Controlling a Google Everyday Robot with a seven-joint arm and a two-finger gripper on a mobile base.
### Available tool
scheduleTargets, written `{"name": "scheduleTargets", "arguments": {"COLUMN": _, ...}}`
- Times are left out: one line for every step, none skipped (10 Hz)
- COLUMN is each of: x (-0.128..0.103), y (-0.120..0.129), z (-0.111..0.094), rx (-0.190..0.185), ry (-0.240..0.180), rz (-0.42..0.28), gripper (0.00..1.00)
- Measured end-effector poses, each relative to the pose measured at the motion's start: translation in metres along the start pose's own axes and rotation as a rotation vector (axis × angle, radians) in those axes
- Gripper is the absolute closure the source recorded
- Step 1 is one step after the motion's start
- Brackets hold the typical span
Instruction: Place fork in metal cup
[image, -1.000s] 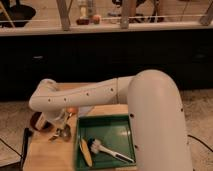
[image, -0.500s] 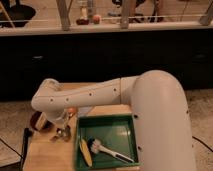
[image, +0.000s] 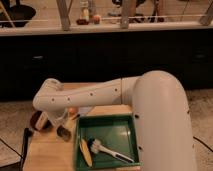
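The metal cup is small and grey with a dark inside. It stands on the wooden table just left of the green tray. A thin dark sliver slants up and to the right from the cup; it may be the fork, but I cannot tell. My white arm reaches in from the right and bends down at the far left. My gripper hangs just above and left of the cup, between it and the dark brown bowl.
The green tray holds a dish brush and a yellow oblong thing. A small orange object sits behind the cup. A black strip lies at the table's left edge. A dark counter runs across the back.
The arm's bend has shifted slightly to the right and the gripper has risen a little from the cup. The cup, bowl and tray have stayed where they were.
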Motion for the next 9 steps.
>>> {"name": "scheduleTargets", "arguments": {"x": 0.0000, "y": 0.0005, "z": 0.0008, "rx": -0.001, "ry": -0.002, "rz": 0.001, "gripper": 0.20}}
{"name": "scheduleTargets", "arguments": {"x": 0.0000, "y": 0.0012, "z": 0.0016, "rx": -0.002, "ry": -0.005, "rz": 0.002, "gripper": 0.20}}
{"name": "scheduleTargets", "arguments": {"x": 0.0000, "y": 0.0010, "z": 0.0015, "rx": -0.002, "ry": -0.007, "rz": 0.002, "gripper": 0.20}}
{"name": "scheduleTargets", "arguments": {"x": 0.0003, "y": 0.0014, "z": 0.0022, "rx": -0.003, "ry": -0.009, "rz": 0.001, "gripper": 0.20}}
{"name": "scheduleTargets", "arguments": {"x": 0.0003, "y": 0.0013, "z": 0.0025, "rx": -0.003, "ry": -0.012, "rz": 0.001, "gripper": 0.20}}
{"name": "scheduleTargets", "arguments": {"x": 0.0004, "y": 0.0012, "z": 0.0027, "rx": -0.003, "ry": -0.014, "rz": 0.000, "gripper": 0.20}}
{"name": "scheduleTargets", "arguments": {"x": 0.0004, "y": 0.0016, "z": 0.0030, "rx": -0.003, "ry": -0.016, "rz": -0.001, "gripper": 0.20}}
{"name": "scheduleTargets", "arguments": {"x": 0.0006, "y": 0.0019, "z": 0.0033, "rx": -0.003, "ry": -0.018, "rz": -0.002, "gripper": 0.20}}
{"name": "scheduleTargets", "arguments": {"x": 0.0009, "y": 0.0021, "z": 0.0038, "rx": -0.003, "ry": -0.024, "rz": -0.005, "gripper": 0.20}}
